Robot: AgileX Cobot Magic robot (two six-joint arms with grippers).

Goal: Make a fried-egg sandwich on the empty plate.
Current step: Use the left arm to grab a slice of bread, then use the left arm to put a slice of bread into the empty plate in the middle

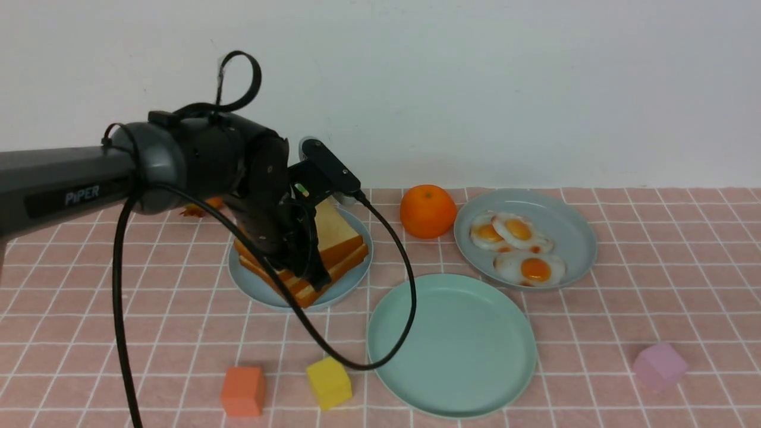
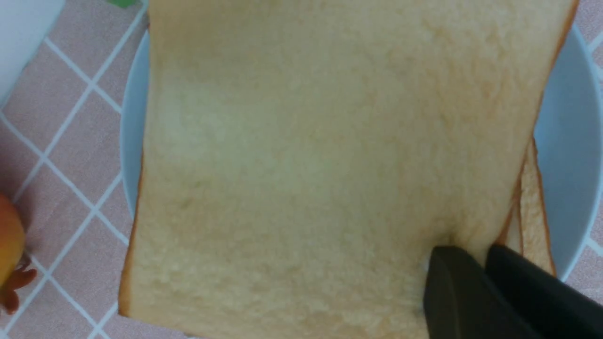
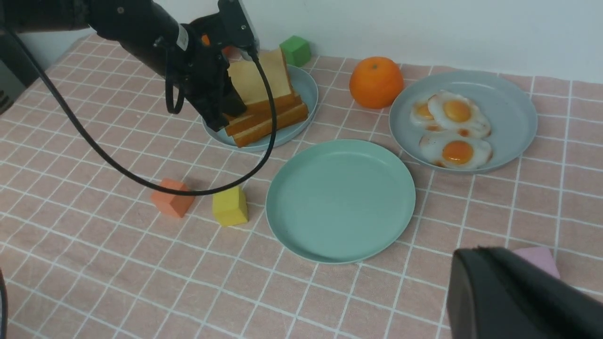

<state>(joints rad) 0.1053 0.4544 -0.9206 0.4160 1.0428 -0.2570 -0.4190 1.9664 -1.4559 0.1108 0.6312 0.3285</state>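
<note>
The left jaws are clenching on one edge of the top toast (image 2: pixel 306 165): in the left wrist view, one of the two dark fingers (image 2: pixel 452 301) is pressing on the slice's upper face and the other is tucking beneath its crust. That slice is tilting up at the gripped side, while its far edge is resting on the stack (image 1: pixel 342 261) of other slices below. The stack is lying on a blue-grey plate (image 1: pixel 351 288) at the left rear of the bench (image 1: pixel 654 297). The left arm (image 1: pixel 196 160) is reaching in from the left, and its black cable (image 1: pixel 407 285) is looping down across the left rim of the green plate (image 1: pixel 452 351).

The green plate is sitting bare in the middle, nearer the robot than both other plates and just beside each. Three eggs (image 1: pixel 518 229) are lying close together on the egg plate (image 1: pixel 574 238) at the right rear. An orange (image 1: pixel 427 211) is standing between the two blue-grey plates. A yellow cube (image 1: pixel 328 382) and an orange cube (image 1: pixel 242 390) are sitting near the front, left of the green plate, a lilac block (image 1: pixel 659 365) is sitting to its right, and a green cube (image 3: pixel 295 50) is sitting behind the toast plate.

Of the right jaws, only a dark bulk is showing in the right wrist view, but they are shut.
</note>
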